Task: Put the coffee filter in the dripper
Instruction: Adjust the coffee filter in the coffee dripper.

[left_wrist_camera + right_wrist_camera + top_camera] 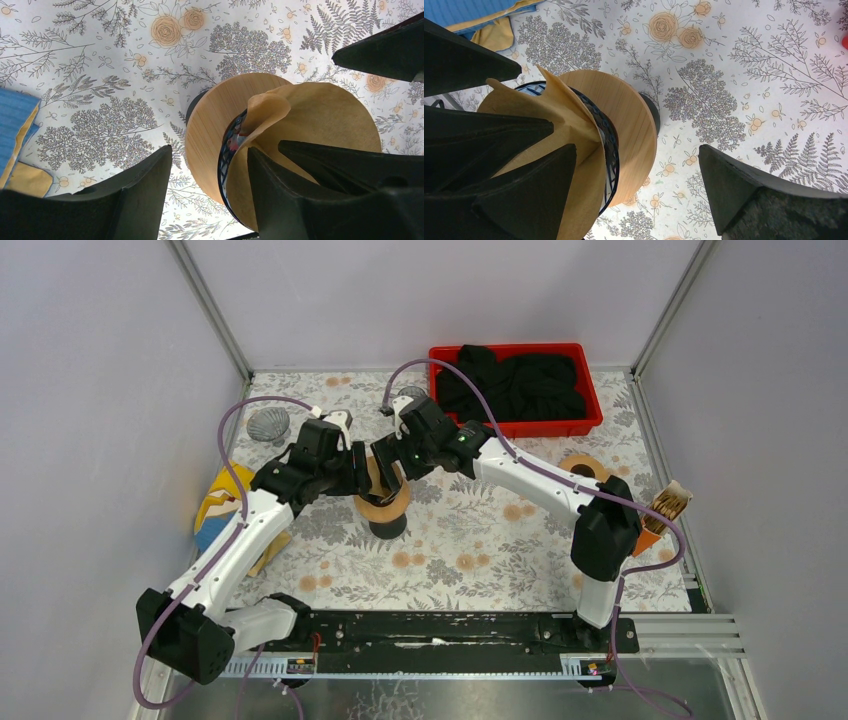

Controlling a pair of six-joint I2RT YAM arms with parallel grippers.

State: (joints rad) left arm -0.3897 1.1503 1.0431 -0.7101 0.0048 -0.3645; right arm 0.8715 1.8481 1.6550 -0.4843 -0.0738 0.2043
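Coffee filter (320, 120) already in the dripper (382, 508), brown paper cone with one edge folded inward above the wooden collar (210, 117), dripper upright near mid-table on the floral cloth (480, 540). Left gripper (209, 150) partly open astride the rim, one finger over the paper, one outside the collar; right gripper (636, 147) wide open from the opposite side, nothing clamped in either. Farther out, red bin (540, 427) of black cloth (520, 380) at back right, blue and yellow item (213, 512) at left.
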